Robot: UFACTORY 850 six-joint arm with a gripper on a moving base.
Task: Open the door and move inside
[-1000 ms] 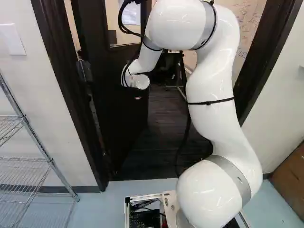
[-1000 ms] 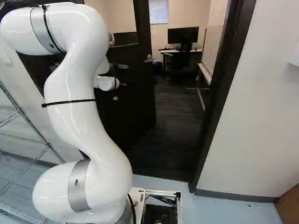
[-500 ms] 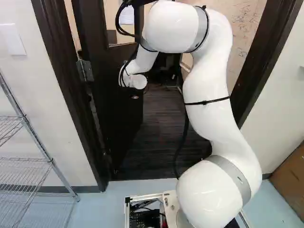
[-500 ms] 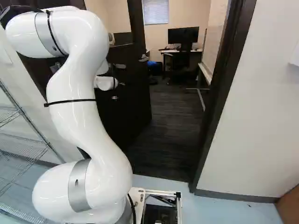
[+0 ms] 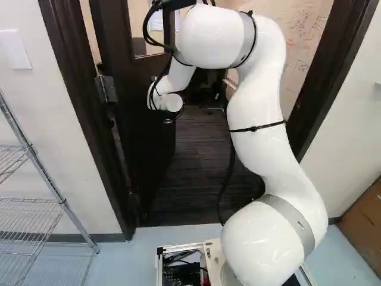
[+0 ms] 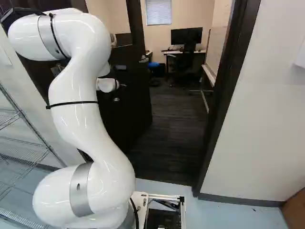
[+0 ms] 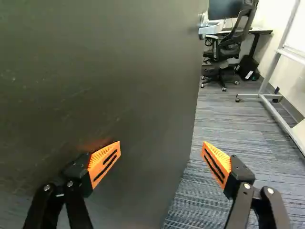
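Holds gripper [image 7: 161,148] released, empty, close by door [image 7: 105,76] hung ajar on hinge [image 5: 106,89], opening into room [image 6: 176,129]; presumably spreads fingers [image 7: 102,162] for pushing, not grasping. Grips no handle [image 7: 209,30]. Probably needs wider swing to bring base [image 5: 178,248] through doorway [image 5: 89,119].

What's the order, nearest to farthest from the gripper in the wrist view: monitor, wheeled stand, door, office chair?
1. Door: its broad face is close ahead of one finger of the gripper.
2. Wheeled stand: inside the room, beside the wall, past the door's edge.
3. Office chair: deeper in.
4. Monitor: farthest, partly hidden behind the office chair's back.
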